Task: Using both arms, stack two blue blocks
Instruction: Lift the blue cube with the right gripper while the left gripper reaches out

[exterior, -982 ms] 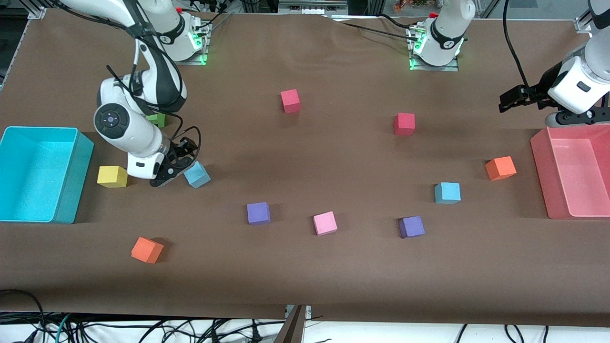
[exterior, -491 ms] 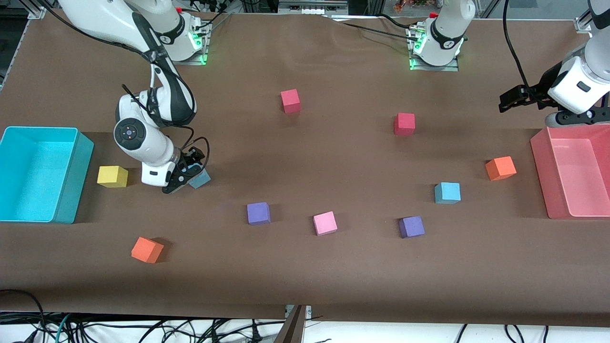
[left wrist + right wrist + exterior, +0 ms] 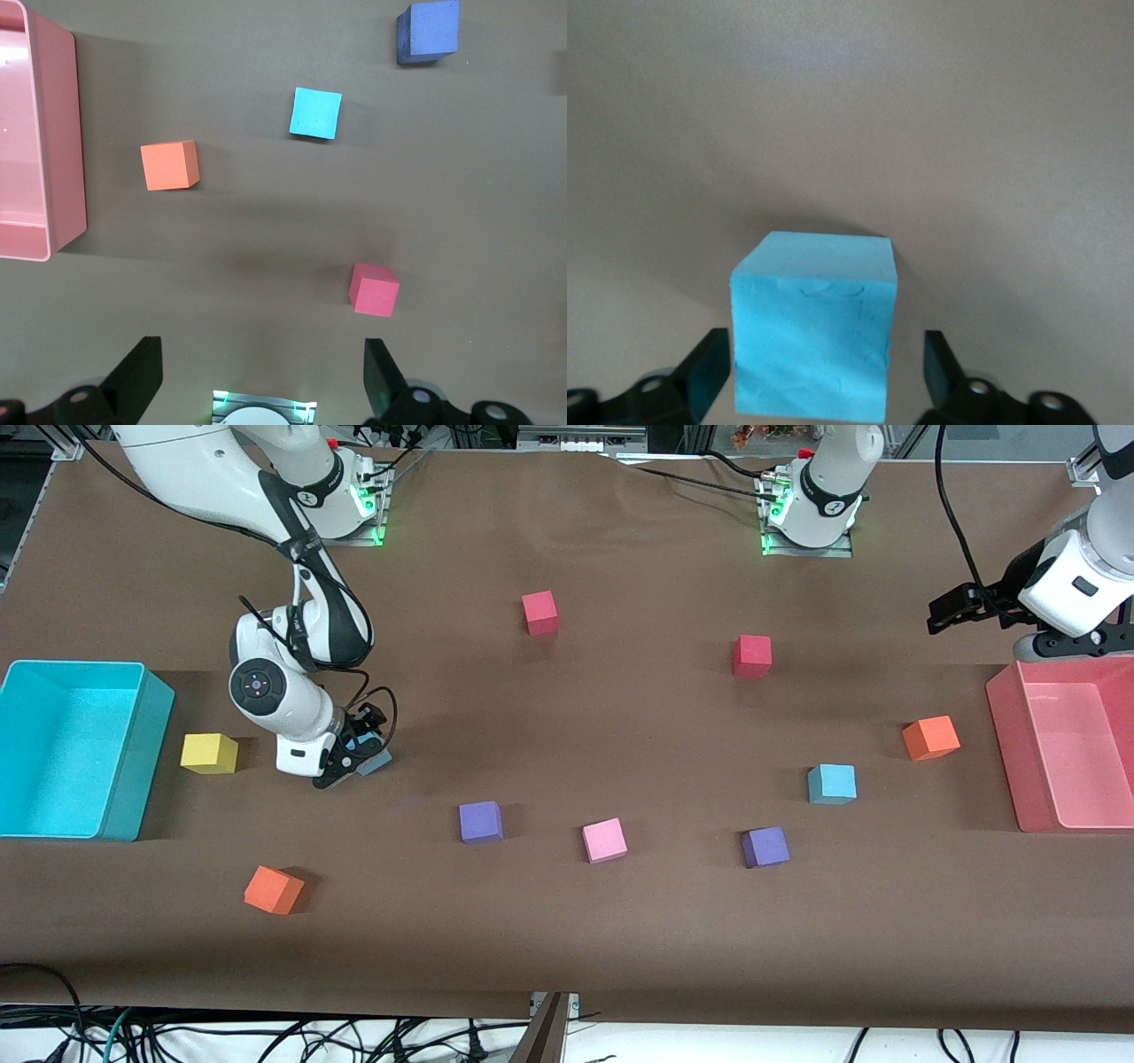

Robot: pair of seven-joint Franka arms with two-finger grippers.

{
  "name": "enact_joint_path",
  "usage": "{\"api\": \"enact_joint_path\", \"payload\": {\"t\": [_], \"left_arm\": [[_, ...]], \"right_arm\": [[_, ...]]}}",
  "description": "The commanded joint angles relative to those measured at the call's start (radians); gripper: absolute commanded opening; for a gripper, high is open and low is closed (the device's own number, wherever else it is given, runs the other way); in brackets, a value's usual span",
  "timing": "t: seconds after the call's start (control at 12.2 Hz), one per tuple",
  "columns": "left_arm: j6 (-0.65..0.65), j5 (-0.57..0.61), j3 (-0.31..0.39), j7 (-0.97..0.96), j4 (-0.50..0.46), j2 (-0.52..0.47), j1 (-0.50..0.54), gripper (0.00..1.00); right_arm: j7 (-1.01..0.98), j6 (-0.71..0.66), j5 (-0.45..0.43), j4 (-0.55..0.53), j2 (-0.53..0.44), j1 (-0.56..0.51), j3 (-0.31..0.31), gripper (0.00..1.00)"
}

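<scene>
The right hand (image 3: 350,755) is low at the brown cloth-covered counter (image 3: 620,921), fingers spread on either side of one small sky-blue matte cube (image 3: 815,323) without pressing it; that cube rests on the counter near the yellow foam cube (image 3: 209,753) and large cyan plastic bin (image 3: 133,779). The left hand (image 3: 946,613) waits released high above the counter beside the pink plastic bin (image 3: 1005,717). The second sky-blue matte cube (image 3: 832,783) sits toward the left arm's end, near the orange foam cube (image 3: 930,738).
</scene>
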Motion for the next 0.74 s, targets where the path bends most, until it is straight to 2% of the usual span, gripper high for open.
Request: {"api": "enact_joint_path", "payload": {"t": [0.0,0.08,0.33,0.65], "left_arm": [[-0.009,-0.020,-0.004,0.010,0.000,-0.011,0.010,1.00],[-0.009,-0.020,-0.004,0.009,0.000,-0.011,0.010,1.00],[-0.009,-0.020,-0.004,0.010,0.000,-0.011,0.010,1.00],[-0.009,-0.020,-0.004,0.010,0.000,-0.009,0.012,1.00]], "right_arm": [[-0.017,0.024,0.005,-0.002,0.003,0.003,0.002,0.38],[-0.017,0.016,0.005,0.000,-0.002,0.001,0.002,0.24],[0.049,-0.063,0.007,0.036,-0.046,0.003,0.011,0.22],[0.394,-0.271,0.005,0.164,-0.068,0.004,0.123,0.22]]}}
